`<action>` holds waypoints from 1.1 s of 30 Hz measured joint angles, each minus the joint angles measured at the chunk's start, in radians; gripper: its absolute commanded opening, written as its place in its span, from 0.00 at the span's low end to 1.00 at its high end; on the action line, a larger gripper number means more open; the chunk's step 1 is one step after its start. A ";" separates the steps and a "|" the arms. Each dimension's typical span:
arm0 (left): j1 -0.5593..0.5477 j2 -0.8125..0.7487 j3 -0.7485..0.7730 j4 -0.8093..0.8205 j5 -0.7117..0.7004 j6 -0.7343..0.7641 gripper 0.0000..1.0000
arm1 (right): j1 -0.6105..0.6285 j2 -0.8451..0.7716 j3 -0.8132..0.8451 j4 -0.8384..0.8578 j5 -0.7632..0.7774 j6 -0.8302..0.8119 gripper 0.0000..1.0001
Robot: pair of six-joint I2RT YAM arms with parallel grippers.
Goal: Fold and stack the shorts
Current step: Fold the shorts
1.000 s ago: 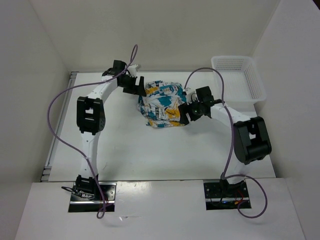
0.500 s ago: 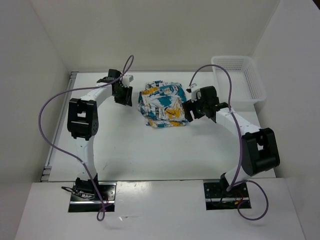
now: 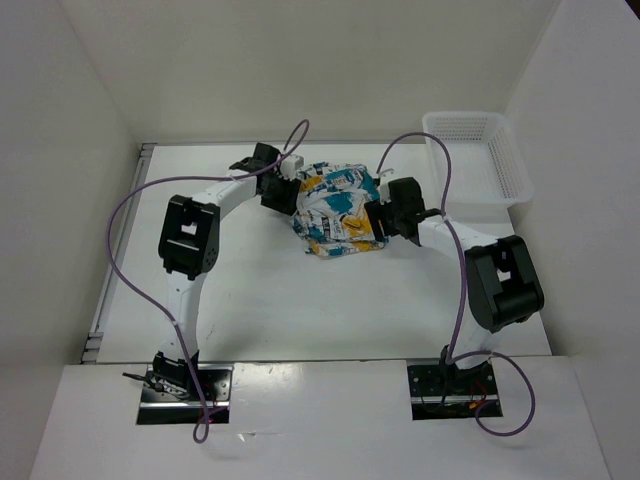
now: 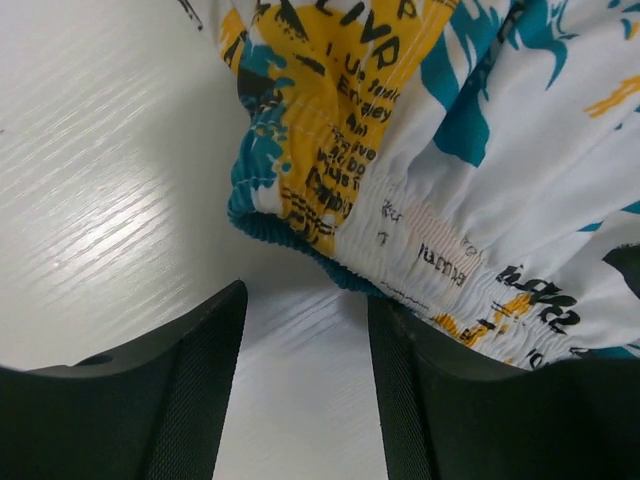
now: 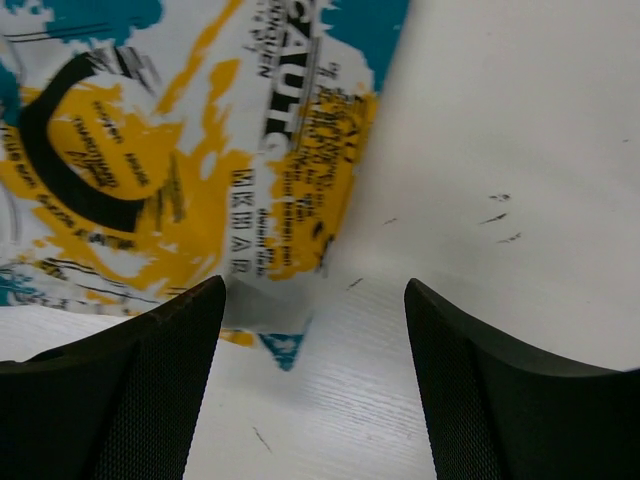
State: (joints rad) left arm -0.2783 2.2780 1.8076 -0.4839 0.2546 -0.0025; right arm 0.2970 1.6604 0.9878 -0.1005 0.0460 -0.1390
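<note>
Lining up on the shorts (image 3: 338, 210) | left pincer (image 4: 305, 300) and right pincer (image 5: 315, 290) gaping, empty | I'd scoop hems low, together.

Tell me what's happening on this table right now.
A robot is working on a bundled pair of shorts in the middle of the table. Its left claw sits at the cloth's left edge, just short of the elastic waistband. The right claw sits at the right edge, by a corner of the cloth. Both claws are open and neither has closed on the cloth. A white basket stands at the far right corner.
</note>
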 measured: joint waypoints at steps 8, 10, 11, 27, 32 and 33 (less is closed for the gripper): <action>0.002 -0.016 -0.038 0.039 0.030 -0.002 0.69 | 0.090 0.001 -0.033 0.011 -0.001 0.015 0.77; 0.010 -0.018 -0.039 0.040 0.031 -0.002 0.73 | 0.092 0.000 -0.033 0.011 0.000 0.013 0.77; 0.017 -0.018 -0.038 0.040 0.031 -0.003 0.75 | 0.092 0.000 -0.033 0.010 -0.001 0.011 0.77; 0.222 -0.224 -0.007 -0.066 -0.059 -0.002 1.00 | 0.091 -0.175 0.095 -0.075 0.006 -0.119 0.86; 0.306 -0.480 -0.091 -0.020 -0.012 -0.001 1.00 | 0.067 -0.267 0.171 -0.061 0.106 -0.241 0.86; 0.328 -0.523 -0.113 -0.011 0.014 -0.001 1.00 | 0.052 -0.286 0.182 -0.057 0.116 -0.255 0.86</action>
State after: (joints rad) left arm 0.0502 1.7554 1.6943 -0.4950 0.2687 -0.0036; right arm 0.3492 1.3739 1.1698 -0.1577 0.1619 -0.3939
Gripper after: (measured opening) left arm 0.997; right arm 0.854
